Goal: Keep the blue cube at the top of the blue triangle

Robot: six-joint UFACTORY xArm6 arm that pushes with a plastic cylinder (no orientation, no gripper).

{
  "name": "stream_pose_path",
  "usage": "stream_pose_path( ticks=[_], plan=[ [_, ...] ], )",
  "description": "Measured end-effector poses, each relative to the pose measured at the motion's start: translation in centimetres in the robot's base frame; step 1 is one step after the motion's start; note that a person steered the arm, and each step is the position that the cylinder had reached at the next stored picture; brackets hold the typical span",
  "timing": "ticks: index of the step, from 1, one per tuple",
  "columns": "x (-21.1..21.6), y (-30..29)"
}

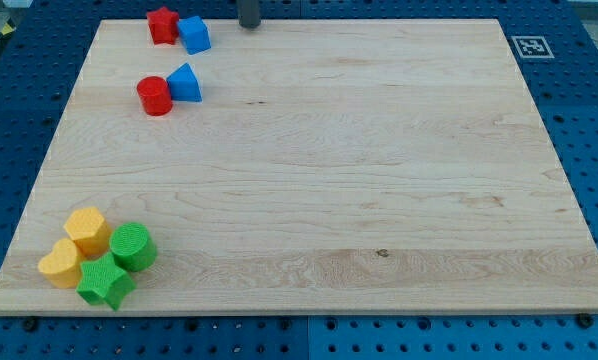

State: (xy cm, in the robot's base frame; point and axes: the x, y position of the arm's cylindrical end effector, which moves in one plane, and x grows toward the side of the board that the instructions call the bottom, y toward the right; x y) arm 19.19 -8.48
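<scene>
The blue cube lies near the top left of the wooden board, touching a red star block on its left. The blue triangle lies below the cube, a gap apart, with a red cylinder touching its left side. My tip is at the view's top edge, to the right of the blue cube and apart from it. Only the rod's lower end shows.
At the bottom left corner sit a yellow hexagonal block, a yellow heart block, a green cylinder and a green star block, clustered together. A marker tag sits at the board's top right corner.
</scene>
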Motion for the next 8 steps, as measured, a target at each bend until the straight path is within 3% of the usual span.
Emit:
stream_pose_path(
  ticks=[5,8],
  plan=[
    [0.0,-9.4],
    [0.0,-8.0]
  ],
)
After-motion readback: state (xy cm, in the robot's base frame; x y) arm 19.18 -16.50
